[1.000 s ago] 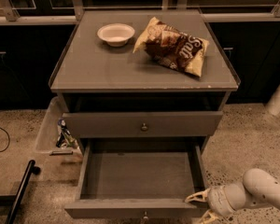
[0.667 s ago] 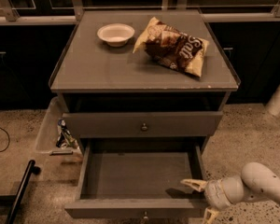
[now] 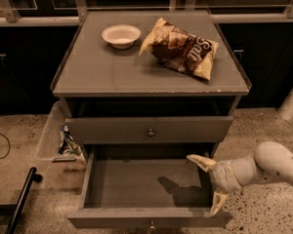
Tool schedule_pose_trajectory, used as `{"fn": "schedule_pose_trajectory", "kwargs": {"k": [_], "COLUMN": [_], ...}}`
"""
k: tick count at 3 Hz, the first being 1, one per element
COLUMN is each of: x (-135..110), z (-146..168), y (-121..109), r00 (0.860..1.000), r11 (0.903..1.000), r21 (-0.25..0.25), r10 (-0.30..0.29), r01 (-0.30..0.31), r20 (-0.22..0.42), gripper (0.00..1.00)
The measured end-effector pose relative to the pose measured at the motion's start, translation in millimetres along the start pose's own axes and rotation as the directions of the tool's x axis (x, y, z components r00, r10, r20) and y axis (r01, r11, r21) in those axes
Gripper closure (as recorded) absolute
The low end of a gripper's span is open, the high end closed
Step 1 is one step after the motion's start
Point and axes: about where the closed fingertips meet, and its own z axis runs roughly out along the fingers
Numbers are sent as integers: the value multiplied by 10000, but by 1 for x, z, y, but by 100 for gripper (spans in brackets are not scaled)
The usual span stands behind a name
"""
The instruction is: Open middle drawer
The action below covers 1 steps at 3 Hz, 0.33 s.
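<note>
The middle drawer (image 3: pixel 136 184) is pulled far out of the grey cabinet, showing a plain grey, empty inside. Its front (image 3: pixel 112 219) lies at the bottom of the view, with a small round knob (image 3: pixel 150 224) at centre. My gripper (image 3: pixel 209 184) hangs over the drawer's right wall on a white arm coming in from the right. Its two pale fingers (image 3: pixel 200 161) are spread apart, and it holds nothing. The gripper's shadow falls on the drawer floor.
Above the open drawer is a wider grey front (image 3: pixel 149 129) with its own knob. On the cabinet top (image 3: pixel 93 72) are a white bowl (image 3: pixel 120 35) and a chip bag (image 3: pixel 181 48). A clear bin (image 3: pixel 56 135) stands at the left, and a black bar (image 3: pixel 22 199) lies on the floor.
My gripper has moved up and left, from beside the drawer's front right corner to over its right wall. The drawer stays pulled out the same amount.
</note>
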Motion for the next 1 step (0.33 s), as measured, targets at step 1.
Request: {"fn": "schedule_pose_trajectory", "kwargs": {"k": [1], "x": [-1], "z": [-4], "y": [-4], "r00": [10000], "r11": [10000], "r21": [31], "r10": [-62], "r01": [62], "r20": [-65], "gripper": [0]}}
